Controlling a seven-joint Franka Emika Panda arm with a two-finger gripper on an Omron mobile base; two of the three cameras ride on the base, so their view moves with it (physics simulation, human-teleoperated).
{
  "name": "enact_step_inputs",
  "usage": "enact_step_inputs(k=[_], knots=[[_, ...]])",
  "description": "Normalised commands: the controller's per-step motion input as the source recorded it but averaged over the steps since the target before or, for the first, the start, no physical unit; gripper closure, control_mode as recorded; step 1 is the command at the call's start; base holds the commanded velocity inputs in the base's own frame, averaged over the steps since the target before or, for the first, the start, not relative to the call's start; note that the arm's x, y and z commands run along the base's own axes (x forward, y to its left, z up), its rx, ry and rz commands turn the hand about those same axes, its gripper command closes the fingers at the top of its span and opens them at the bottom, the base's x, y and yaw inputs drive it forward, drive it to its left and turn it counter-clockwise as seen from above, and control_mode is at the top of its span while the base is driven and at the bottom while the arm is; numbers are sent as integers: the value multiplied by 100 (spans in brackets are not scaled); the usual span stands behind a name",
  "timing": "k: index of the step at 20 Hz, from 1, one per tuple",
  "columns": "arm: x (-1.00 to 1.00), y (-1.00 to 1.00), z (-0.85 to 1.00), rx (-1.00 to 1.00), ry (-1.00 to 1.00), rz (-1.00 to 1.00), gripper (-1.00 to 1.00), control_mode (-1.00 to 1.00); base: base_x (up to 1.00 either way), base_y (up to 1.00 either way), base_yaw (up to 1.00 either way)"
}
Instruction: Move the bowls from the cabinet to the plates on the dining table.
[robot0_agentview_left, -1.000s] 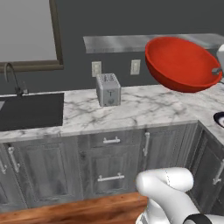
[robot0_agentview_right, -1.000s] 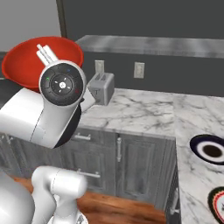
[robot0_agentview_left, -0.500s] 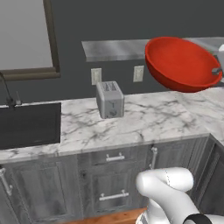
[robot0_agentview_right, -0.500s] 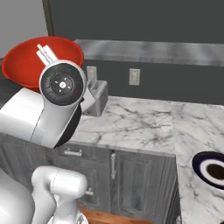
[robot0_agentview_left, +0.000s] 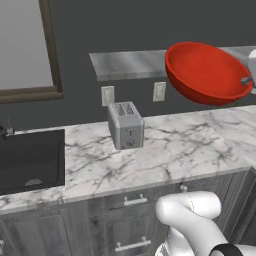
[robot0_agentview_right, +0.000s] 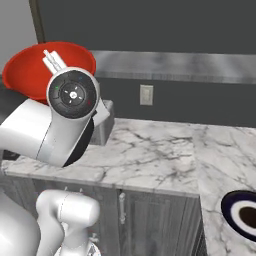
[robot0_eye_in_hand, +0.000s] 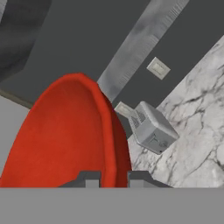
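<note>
And there is the red bowl (robot0_agentview_left: 207, 72), up in the air above the marble counter (robot0_agentview_left: 165, 150), tilted so its hollow faces the left base camera, and that hollow is bare, nothing inside. In the hand view the gripper (robot0_eye_in_hand: 113, 178) has its 2 dark tips pinched tight on the bowl's rim, 1 inside the wall, 1 outside. From the right base view the bowl (robot0_agentview_right: 37, 70) peeks out behind the arm's round wrist. Below it on the counter stands a grey toaster (robot0_agentview_left: 126, 125), its 2 slots open on top, contents not discernible. Left of it lies the dark sink (robot0_agentview_left: 30, 160). At the right base view's lower right sits 1 white plate with dark rim (robot0_agentview_right: 242, 215) with something brown at its centre.
</note>
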Motion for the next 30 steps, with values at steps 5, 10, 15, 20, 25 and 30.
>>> enact_step_inputs(k=[5,10,15,20,25,30], knots=[[0,0,0,0,0,0,100,100,0,0,-25],[0,0,0,0,0,0,100,100,0,0,-25],[0,0,0,0,0,0,100,100,0,0,-25],[0,0,0,0,0,0,100,100,0,0,-25],[0,0,0,0,0,0,100,100,0,0,-25],[0,0,0,0,0,0,100,100,0,0,-25]])
